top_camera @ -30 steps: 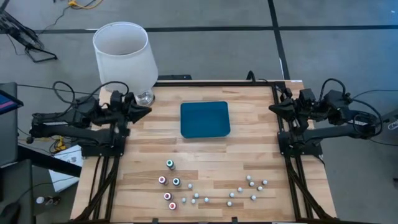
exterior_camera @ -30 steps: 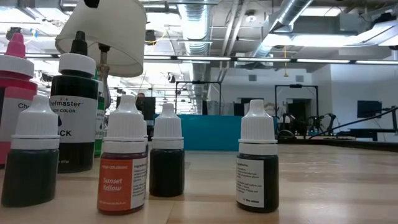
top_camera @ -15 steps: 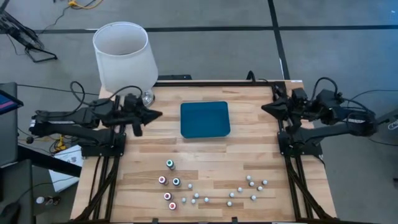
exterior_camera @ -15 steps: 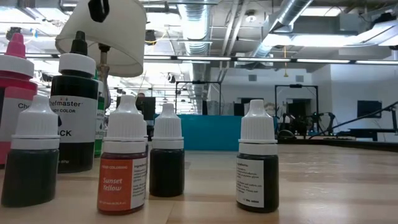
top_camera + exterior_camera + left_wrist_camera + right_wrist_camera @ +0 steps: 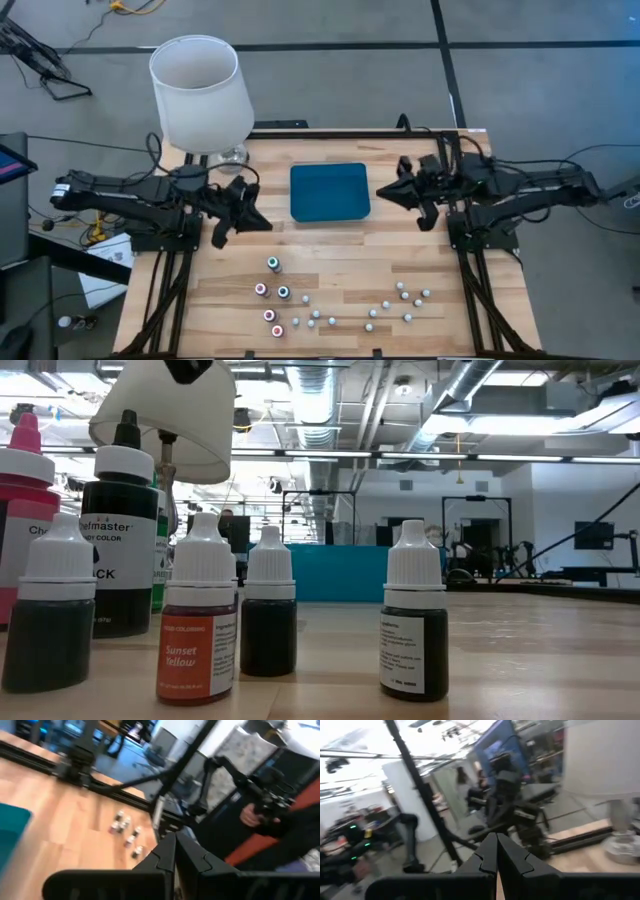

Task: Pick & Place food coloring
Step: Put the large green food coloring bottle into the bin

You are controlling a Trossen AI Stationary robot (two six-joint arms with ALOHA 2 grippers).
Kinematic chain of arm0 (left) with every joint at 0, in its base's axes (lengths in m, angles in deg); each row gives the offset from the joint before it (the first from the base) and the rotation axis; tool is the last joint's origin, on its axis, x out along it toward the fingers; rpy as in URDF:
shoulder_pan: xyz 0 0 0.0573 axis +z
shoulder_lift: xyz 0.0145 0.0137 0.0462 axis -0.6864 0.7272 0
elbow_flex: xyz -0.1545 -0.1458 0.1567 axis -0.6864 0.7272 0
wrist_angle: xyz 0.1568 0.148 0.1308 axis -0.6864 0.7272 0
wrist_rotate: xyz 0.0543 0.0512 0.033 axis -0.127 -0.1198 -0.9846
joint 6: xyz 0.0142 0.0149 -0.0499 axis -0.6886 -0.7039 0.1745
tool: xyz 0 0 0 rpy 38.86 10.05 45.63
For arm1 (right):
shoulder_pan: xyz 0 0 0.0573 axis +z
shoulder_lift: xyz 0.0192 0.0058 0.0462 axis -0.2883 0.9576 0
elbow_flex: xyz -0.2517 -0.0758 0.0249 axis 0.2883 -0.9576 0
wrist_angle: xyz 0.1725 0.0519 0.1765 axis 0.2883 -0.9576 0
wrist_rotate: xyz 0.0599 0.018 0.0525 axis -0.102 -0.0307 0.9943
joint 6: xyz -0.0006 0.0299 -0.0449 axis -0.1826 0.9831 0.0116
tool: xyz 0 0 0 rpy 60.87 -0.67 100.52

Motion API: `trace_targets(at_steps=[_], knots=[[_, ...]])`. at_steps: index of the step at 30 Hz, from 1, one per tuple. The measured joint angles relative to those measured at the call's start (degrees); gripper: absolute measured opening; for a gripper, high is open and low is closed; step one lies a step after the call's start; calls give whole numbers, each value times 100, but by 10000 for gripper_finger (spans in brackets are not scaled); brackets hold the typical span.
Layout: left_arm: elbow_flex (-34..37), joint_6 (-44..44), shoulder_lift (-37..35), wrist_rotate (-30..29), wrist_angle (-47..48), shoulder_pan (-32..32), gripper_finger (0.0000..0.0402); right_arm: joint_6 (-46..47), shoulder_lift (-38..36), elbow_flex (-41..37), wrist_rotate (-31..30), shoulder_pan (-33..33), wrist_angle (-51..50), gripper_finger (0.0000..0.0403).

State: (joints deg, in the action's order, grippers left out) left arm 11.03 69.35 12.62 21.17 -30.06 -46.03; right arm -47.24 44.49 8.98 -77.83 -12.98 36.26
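Food coloring bottles in the low view, front edge of the wooden tabletop [image 5: 400, 255]: an orange dropper bottle [image 5: 198, 622] w/ white cap reads "Sunset Yellow"; behind it a black bottle [image 5: 119, 530] w/ black nozzle reads "…efmaster", "…D COLOR" and "…CK", rest cut off by a white-capped dark green bottle [image 5: 50, 610] in front. At far left a pink bottle [image 5: 22, 500] shows only "Ch…". Two more dark droppers w/ white caps, one [image 5: 269, 605] just beside the orange, another [image 5: 414, 616] apart to its right w/ small print too fine to read.

From above, the food coloring [image 5: 275, 295] stands in a loose group near the front edge: five colored-top bottles left of centre, many small white caps [image 5: 405, 295] scattered to their right. None is in the flat teal tray [image 5: 329, 191], which lies at mid-tabletop and holds nothing.

Left end effector [image 5: 262, 222] hangs over the tabletop just left of the tray, fingers pinched together, gripping nothing. Right end effector [image 5: 380, 193] sits just right of the tray, also fully closed and holding nothing. White lampshade [image 5: 200, 92] stands at the back-left corner. Left wrist view catches a person's hand [image 5: 260, 812] beyond the tabletop.
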Motion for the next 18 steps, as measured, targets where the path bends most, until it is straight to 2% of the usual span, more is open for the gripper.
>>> trace_targets(at_steps=[3, 7, 13, 18], knots=[[0, -2, 110, 196, 7, -225, 0, 84, 316, 0, 287, 66, 351, 0], [0, 7, 164, 159, 163, -647, 0, -40, 662, 108, 299, 272, 451, 10], [0, 227, 163, -529, 1197, -1400, 0, -215, 1077, 521, 312, 513, 192, 71], [0, 811, 163, -1055, 2346, -1938, 0, -472, 1326, 879, 314, 560, -763, 113]])
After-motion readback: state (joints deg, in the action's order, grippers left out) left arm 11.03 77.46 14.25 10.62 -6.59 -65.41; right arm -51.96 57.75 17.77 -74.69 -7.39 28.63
